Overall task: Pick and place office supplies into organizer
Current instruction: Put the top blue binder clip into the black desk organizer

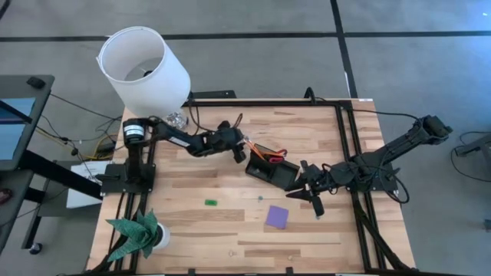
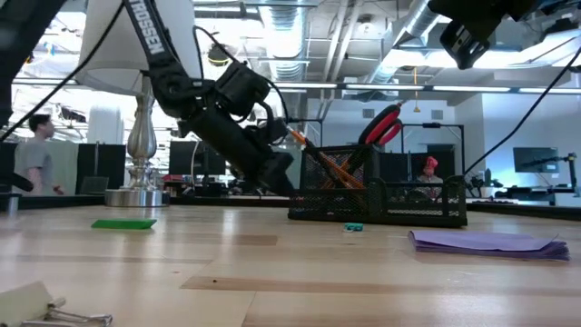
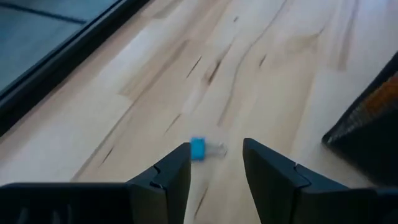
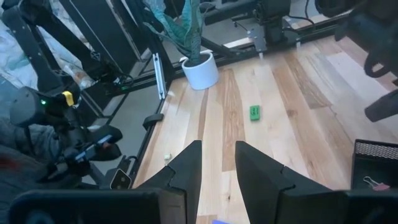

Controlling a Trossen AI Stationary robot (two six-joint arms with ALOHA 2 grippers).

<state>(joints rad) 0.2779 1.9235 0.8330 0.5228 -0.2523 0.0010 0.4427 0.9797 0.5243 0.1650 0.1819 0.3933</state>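
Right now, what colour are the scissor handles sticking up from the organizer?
Red. The scissors stand in the black mesh organizer; the low view shows them best.

An open-plan office lab: exposed ceiling ducts [image 2: 363, 36], monitors [image 2: 536, 162], framed wooden worktable [image 1: 230, 230].

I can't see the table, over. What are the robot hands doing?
Left gripper beside organizer, jaws open, empty. Right gripper above table, open, empty. Scissors in organizer; purple note pad, green piece loose. Nothing blocking.

Only lettering – white print on left arm [image 2: 150, 32] – reads "TROSSEN".
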